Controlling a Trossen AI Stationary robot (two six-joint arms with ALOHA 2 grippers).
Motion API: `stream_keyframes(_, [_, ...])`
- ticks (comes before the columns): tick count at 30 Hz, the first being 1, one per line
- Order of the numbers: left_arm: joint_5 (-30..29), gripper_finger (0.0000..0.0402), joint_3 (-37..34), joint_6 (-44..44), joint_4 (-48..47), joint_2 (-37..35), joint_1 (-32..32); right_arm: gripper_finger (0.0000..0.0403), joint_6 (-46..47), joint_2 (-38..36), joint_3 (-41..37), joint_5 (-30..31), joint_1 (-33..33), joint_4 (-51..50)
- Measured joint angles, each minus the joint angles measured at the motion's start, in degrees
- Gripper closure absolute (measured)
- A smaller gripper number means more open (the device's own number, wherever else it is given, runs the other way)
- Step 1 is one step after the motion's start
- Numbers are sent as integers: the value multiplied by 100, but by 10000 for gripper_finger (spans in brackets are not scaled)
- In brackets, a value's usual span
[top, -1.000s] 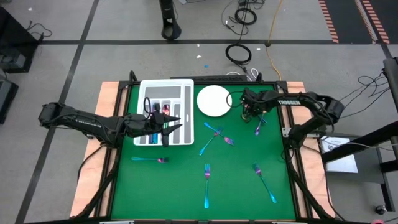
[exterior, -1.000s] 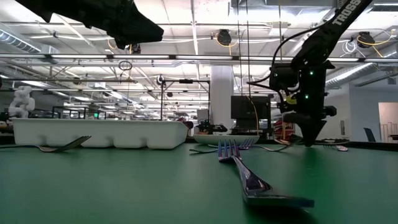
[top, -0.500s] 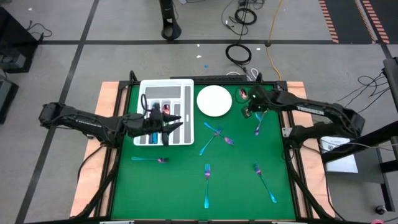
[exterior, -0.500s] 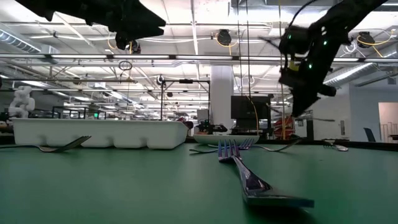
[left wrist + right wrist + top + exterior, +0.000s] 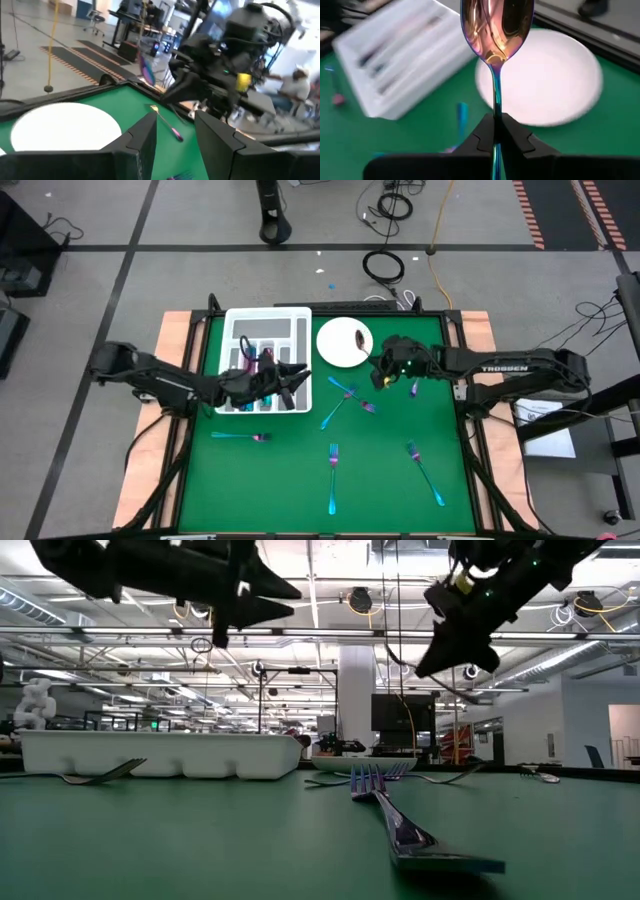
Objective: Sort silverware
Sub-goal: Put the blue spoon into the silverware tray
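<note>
My right gripper (image 5: pixel 374 360) is shut on an iridescent spoon (image 5: pixel 497 30), raised above the mat beside the round white plate (image 5: pixel 340 348). The spoon's bowl (image 5: pixel 358 336) hangs over the plate. My left gripper (image 5: pixel 298 381) hovers open over the right edge of the white divided tray (image 5: pixel 262 320), with nothing between its fingers (image 5: pixel 145 142). It faces the right arm and the spoon (image 5: pixel 147 70). Some silverware lies in the tray's slots (image 5: pixel 245 355). Several forks (image 5: pixel 333 475) lie flat on the green mat. My right gripper pinches the spoon's thin handle (image 5: pixel 496 107) between its two fingers (image 5: pixel 482 137). The handle runs along the fingers, with the neck and bowl sticking out ahead of the tips. The fingers come from the table's right, slanting down. The spoon is lifted clear, its bowl over the plate.
Loose pieces (image 5: pixel 416 387) lie on the mat at the centre (image 5: pixel 345 392), near left (image 5: pixel 240 436), near right (image 5: pixel 425 472) and right of my right gripper. One fork (image 5: pixel 400 825) lies near the table's front edge. The mat has wooden borders (image 5: pixel 175 330).
My right gripper has risen from the mat near the far right with the spoon. It swung toward the table's left and the plate, tipping from steeply down to a shallow slant. The spoon is now lifted clear. My left gripper has reached toward the table's right over the tray's edge and rolled.
</note>
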Motion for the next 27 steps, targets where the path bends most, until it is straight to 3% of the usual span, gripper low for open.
stream_keyframes(7, [4, 267, 4, -1380, 1076, 869, 143, 402, 39, 313, 2, 378, 743, 880])
stream_keyframes(12, [13, 267, 138, -1873, 1295, 1337, 190, 403, 31, 606, 2, 452, 1029, 1589])
stream_keyframes(27, [35, 267, 754, -1963, 587, 1851, 174, 403, -19, 1618, 446, 624, 1097, 1994])
